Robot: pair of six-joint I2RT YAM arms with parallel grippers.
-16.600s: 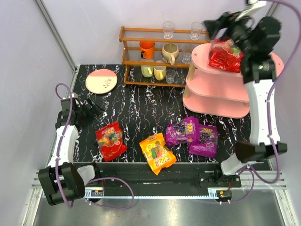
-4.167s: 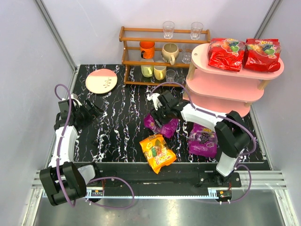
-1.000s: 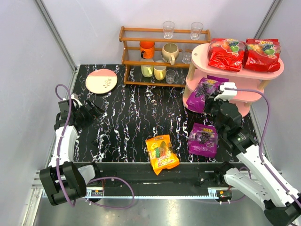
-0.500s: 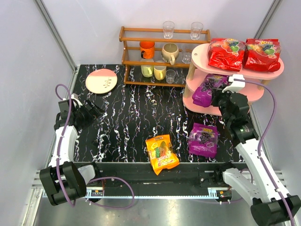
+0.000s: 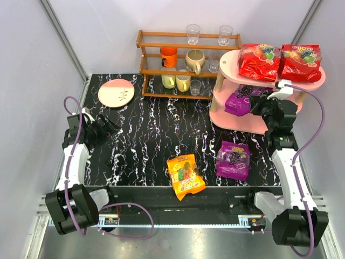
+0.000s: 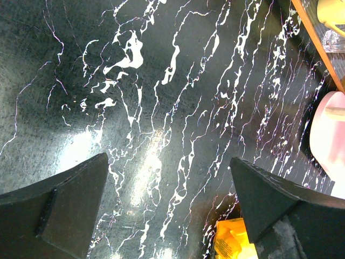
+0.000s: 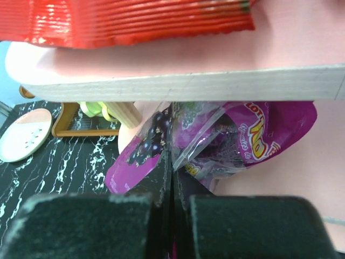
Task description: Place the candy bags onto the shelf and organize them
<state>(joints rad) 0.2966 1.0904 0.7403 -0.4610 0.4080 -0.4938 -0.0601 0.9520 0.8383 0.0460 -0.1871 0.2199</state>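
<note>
My right gripper [image 5: 259, 103] is shut on a purple candy bag [image 5: 240, 100], holding it at the middle tier of the pink shelf [image 5: 237, 120]. In the right wrist view the pinched purple bag [image 7: 242, 140] hangs just under the top board [image 7: 188, 83], with my closed gripper [image 7: 172, 162] on its edge. Two red bags [image 5: 259, 60] [image 5: 301, 55] lie on the top tier. A second purple bag [image 5: 233, 159] and an orange bag [image 5: 185, 176] lie on the table. My left gripper [image 5: 108, 125] stands open and empty at the left; the left wrist view shows the orange bag [image 6: 232, 243] past its jaws [image 6: 168, 162].
A brown wooden rack [image 5: 183, 65] of cups and glasses stands at the back, close to the shelf's left side. A pink-and-white plate [image 5: 116, 93] lies at the back left. The shelf's wooden post [image 7: 121, 113] is just left of the held bag.
My right gripper has carried the purple bag rightward and deeper into the shelf's middle tier. The left arm has not moved.
</note>
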